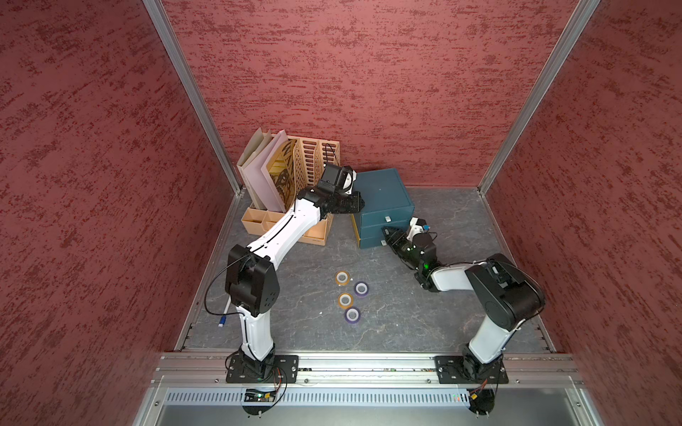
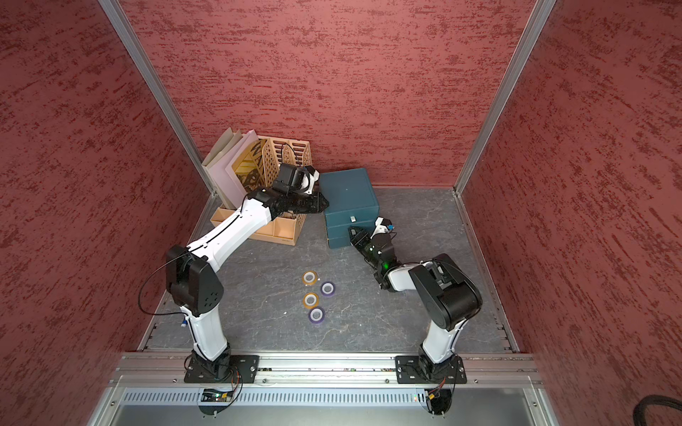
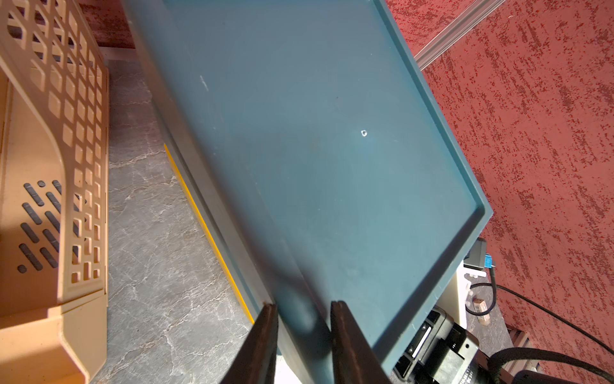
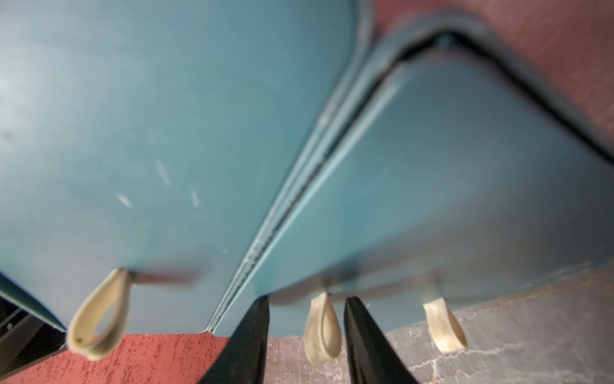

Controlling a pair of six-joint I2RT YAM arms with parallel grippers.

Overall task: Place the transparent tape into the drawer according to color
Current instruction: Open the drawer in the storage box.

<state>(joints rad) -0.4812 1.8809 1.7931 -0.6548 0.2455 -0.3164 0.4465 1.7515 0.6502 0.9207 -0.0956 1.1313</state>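
Right end effector (image 4: 307,301) narrowly parted around middle pull (image 4: 320,329) of drawer chest (image 1: 383,199): pinch squarely, draw straight toward 6 o'clock, left end effector (image 3: 303,304), also narrow, steadying chest top; tape rolls (image 1: 345,307) on worktop (image 1: 424,313) at 7 o'clock.

Noted at the back of the bench (image 1: 406,324): drawer chest (image 1: 382,191) with file organizer (image 1: 310,155) just beside it on the left, four tape rolls (image 1: 345,300) clustered well in front of both, left hand (image 1: 358,202) over the chest's left top edge, right hand (image 1: 386,232) at its front, straddling the middle pull (image 4: 321,329).
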